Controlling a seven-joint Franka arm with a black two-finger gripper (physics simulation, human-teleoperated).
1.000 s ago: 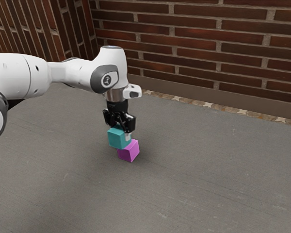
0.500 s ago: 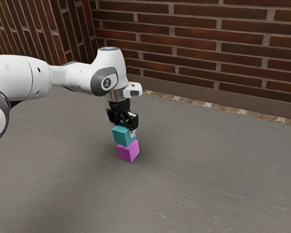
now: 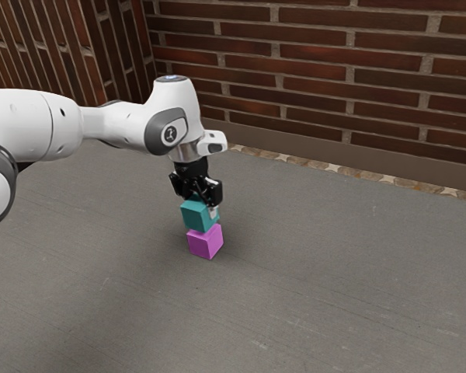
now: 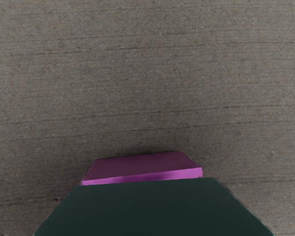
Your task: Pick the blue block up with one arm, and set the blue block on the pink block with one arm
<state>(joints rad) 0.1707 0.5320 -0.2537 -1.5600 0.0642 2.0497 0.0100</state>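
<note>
The teal block (image 3: 197, 217), resting on the pink block (image 3: 205, 242), is gripped by the tool (image 3: 198, 203) pointed straight down.

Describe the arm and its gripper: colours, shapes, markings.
The arm is built of smooth, rounded white shells, with dark grey rings at the joints. A round grey cap near the wrist bears a small white mark. Under a short silver flange sits the compact black two-finger gripper, blocky and angular in shape.

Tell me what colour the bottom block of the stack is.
The bottom block is pink, leaning magenta; the exterior view shows it best.
</note>
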